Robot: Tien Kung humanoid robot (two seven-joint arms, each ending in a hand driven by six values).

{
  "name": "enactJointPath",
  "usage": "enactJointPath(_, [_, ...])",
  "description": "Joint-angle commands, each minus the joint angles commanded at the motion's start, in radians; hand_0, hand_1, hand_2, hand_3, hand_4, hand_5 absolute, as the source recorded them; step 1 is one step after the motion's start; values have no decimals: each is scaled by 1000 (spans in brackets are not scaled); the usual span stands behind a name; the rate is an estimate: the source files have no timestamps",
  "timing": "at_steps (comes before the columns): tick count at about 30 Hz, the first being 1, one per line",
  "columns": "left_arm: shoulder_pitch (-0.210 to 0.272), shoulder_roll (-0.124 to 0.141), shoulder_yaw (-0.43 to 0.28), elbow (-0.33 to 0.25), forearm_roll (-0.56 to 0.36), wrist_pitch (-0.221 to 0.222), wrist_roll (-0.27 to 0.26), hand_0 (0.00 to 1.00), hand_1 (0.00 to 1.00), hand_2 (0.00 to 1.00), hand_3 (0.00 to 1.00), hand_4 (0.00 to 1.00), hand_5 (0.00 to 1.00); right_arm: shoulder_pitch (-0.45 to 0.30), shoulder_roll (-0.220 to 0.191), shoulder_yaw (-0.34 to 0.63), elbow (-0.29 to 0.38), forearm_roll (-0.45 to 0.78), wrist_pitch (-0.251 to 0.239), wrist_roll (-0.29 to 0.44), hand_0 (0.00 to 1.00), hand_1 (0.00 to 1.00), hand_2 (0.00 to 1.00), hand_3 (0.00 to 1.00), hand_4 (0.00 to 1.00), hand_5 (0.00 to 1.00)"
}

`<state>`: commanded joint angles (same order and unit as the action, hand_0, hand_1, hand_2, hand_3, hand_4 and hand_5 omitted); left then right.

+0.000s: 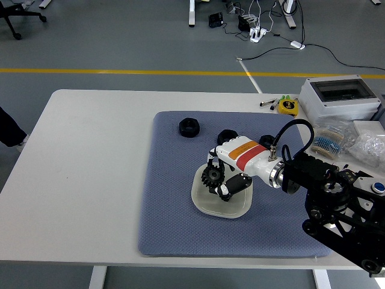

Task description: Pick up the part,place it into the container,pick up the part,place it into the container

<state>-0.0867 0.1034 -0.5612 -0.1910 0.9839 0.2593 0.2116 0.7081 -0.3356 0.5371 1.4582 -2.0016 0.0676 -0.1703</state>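
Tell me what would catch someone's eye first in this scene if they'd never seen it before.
The robot's white right hand with the orange and red stripes stands out, gripping a black toothed gear just above the pale square dish in the middle of the blue-grey textured mat. Behind it, a black hexagonal nut lies near the mat's far edge.

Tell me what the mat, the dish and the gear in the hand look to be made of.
Mat: blue-grey fabric or foam, dimpled weave. Dish: pale, glossy, likely plastic or ceramic. Gear in the right robot hand: matte black, toothed, probably plastic.
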Motion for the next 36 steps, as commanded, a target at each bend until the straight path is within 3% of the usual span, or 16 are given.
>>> enactJointPath(1, [-1,0,-1,0,3,-1,1,659,525,541,561,625,599,-1,3,-5,0,1,10,-5,156,369,439,468,752,393])
enactJointPath(2, [-1,1,-2,-1,6,-3,1,659,524,540,561,626,600,-2,6,-9,0,2,18,-10,176,413,509,504,774,405])
enactJointPath(7, [0,0,-11,-1,20,-6,5,659,524,540,561,626,600,-11,17,-25,-6,-1,16,-20,176,413,509,504,774,405])
enactJointPath(8, [0,0,-12,-1,22,-6,5,660,521,536,561,627,600,-11,18,-27,-6,-1,15,-20,202,425,592,540,785,414])
enactJointPath(19, [1,-1,-19,-1,30,-7,8,658,521,536,561,627,598,-11,27,-46,-11,-5,1,-10,214,434,620,574,798,406])
enactJointPath(20, [1,-1,-19,-1,29,-7,8,658,521,534,561,627,597,-11,28,-46,-15,-7,0,-9,231,448,697,667,837,401])
enactJointPath(36, [1,0,-21,-1,33,-9,8,658,519,533,561,627,598,-14,21,-28,-34,-12,-2,0,238,454,722,731,876,410])
